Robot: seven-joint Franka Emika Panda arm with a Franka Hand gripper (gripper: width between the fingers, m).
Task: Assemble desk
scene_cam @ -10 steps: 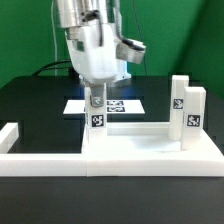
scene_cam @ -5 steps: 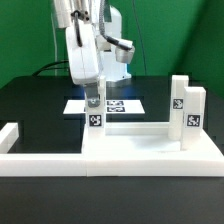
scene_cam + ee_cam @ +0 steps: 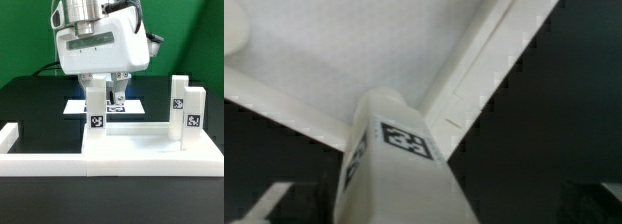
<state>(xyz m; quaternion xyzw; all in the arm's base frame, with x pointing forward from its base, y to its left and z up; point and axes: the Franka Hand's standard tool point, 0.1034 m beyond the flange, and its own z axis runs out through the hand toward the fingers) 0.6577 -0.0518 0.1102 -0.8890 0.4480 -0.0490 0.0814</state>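
Note:
The white desk top (image 3: pixel 140 129) lies with its rimmed side up at the front of the black table. Three white legs stand on it. One leg (image 3: pixel 96 112) is at its left back corner, with its tag facing the camera. Two legs (image 3: pixel 181 100) (image 3: pixel 195 112) stand at the right. My gripper (image 3: pixel 104 95) hangs over the left leg with a finger on each side of its top and a gap showing at the right finger, so it is open. In the wrist view the same leg (image 3: pixel 399 170) rises between my jaws from the top's corner (image 3: pixel 349 60).
The marker board (image 3: pixel 128 103) lies flat behind the left leg. White border bars run along the front (image 3: pixel 40 166) and stand at the exterior view's left (image 3: pixel 9 133). A green backdrop closes the far side.
The gripper has turned about its vertical axis over the left leg, and its wide face now faces the camera. The leg's tag has stayed facing the same way.

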